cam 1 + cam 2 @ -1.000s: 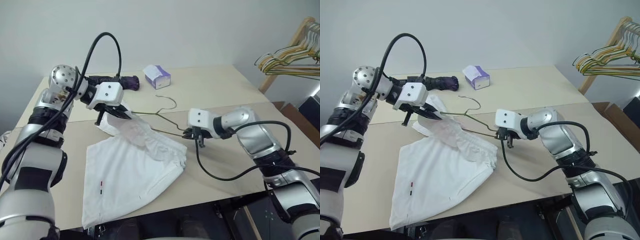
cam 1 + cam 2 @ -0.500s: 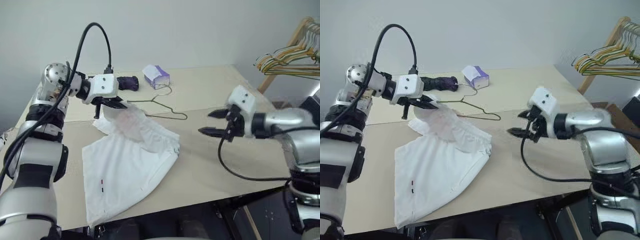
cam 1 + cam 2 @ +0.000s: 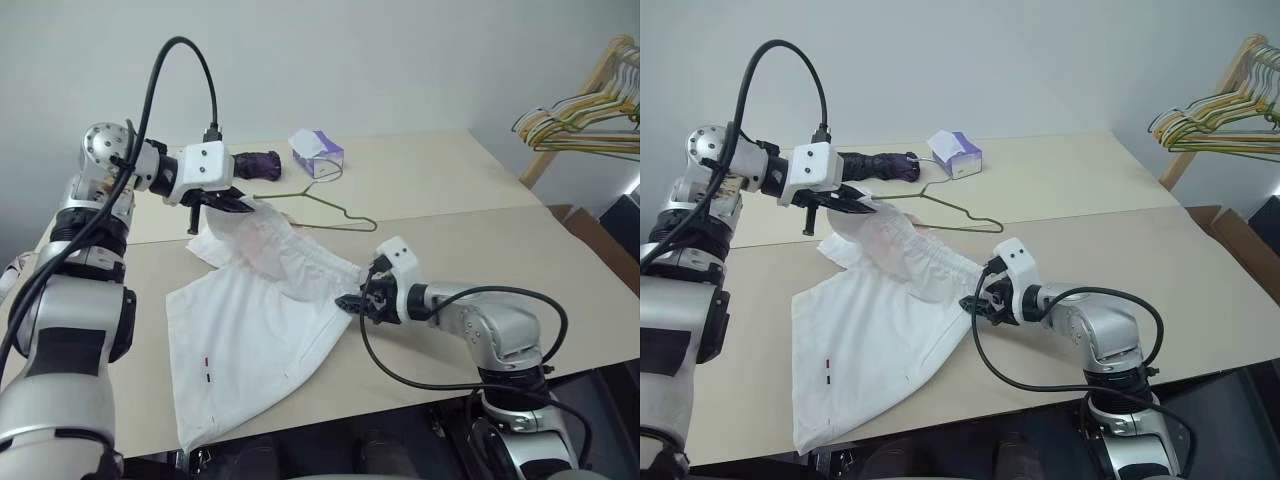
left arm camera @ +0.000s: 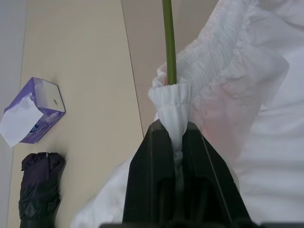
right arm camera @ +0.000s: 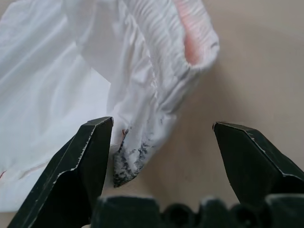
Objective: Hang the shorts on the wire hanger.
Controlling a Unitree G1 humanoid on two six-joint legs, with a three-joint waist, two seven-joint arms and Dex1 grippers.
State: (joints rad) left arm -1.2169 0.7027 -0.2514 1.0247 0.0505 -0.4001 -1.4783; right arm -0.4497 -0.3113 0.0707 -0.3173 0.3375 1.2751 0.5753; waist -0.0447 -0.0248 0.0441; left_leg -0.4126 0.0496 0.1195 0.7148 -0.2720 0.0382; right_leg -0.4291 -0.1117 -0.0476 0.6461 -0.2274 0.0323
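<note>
The white shorts (image 3: pixel 260 320) lie spread on the table, their gathered waistband lifted at the far left corner. My left gripper (image 3: pixel 237 204) is shut on that corner, the cloth bunched around the thin olive wire hanger (image 4: pixel 167 42) that runs on out of the pinch. The rest of the wire hanger (image 3: pixel 345 212) sticks out in the air above the table. My right gripper (image 3: pixel 352 301) is open, low over the table at the waistband's right corner. In the right wrist view that corner, with a dark smudge on it, lies between the spread fingers (image 5: pixel 85 156).
A purple tissue box (image 3: pixel 318 153) and a dark folded umbrella (image 3: pixel 256 163) sit at the back of the beige table (image 3: pixel 480 200). A wooden rack with several yellow and green hangers (image 3: pixel 585 110) stands at the far right, beyond the table.
My right gripper let go of the hanger's end, opened, swung out to the right, then dropped back to the waistband's right corner. The left gripper kept its hold.
</note>
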